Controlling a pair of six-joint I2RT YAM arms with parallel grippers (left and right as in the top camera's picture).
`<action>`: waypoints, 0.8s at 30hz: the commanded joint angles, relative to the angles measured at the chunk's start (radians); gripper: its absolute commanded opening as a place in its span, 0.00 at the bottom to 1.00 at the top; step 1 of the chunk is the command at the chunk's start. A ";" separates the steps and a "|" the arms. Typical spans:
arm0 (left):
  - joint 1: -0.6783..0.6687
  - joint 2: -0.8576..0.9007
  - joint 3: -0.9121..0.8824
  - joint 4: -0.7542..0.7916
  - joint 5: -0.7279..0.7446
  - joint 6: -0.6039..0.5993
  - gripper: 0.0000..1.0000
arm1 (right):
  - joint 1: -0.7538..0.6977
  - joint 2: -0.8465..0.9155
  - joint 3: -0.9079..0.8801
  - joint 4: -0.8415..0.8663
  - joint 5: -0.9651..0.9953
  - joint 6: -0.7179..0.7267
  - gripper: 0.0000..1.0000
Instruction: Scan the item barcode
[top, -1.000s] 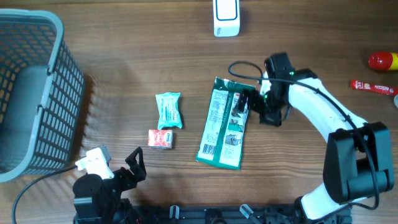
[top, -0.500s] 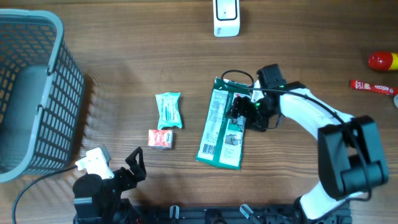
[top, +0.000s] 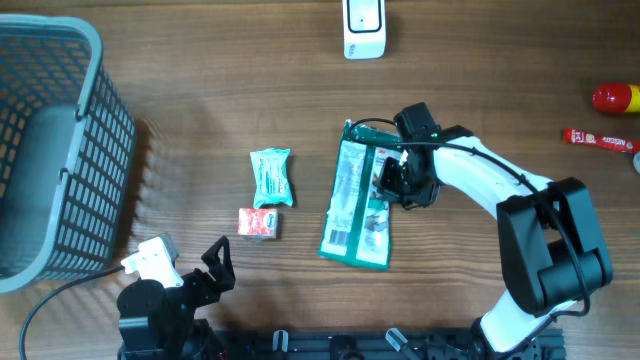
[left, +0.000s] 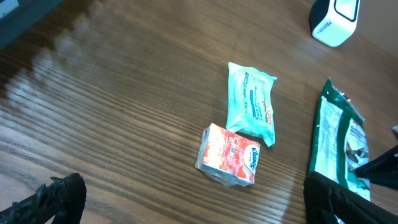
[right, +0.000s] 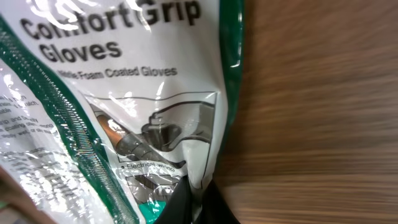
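Note:
The item is a green and white gloves package (top: 353, 215) lying flat at the table's middle; its printed side fills the right wrist view (right: 124, 106). My right gripper (top: 389, 186) is shut on the package's right edge, a fold of film pinched between the black fingers (right: 198, 200). A white scanner (top: 364, 28) stands at the far edge, also in the left wrist view (left: 336, 22). My left gripper (top: 186, 266) rests at the near left, open (left: 199, 205), holding nothing.
A teal wipes pack (top: 271, 177) and a small red carton (top: 258, 223) lie left of the package. A grey basket (top: 60, 150) fills the far left. A red bottle (top: 615, 97) and a red stick pack (top: 598, 140) sit at the right edge.
My right gripper slid left onto the package's right edge and closed on it, nudging the package slightly. The left arm stayed still.

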 joint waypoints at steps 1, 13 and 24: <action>-0.004 -0.006 0.001 0.003 0.012 -0.006 1.00 | -0.009 -0.058 0.059 -0.063 0.269 -0.051 0.05; -0.004 -0.006 0.001 0.003 0.012 -0.005 1.00 | 0.064 -0.422 0.135 -0.274 0.702 -0.160 0.05; -0.004 -0.006 0.001 0.003 0.012 -0.005 1.00 | 0.138 -0.421 0.214 -0.406 1.027 -0.063 0.05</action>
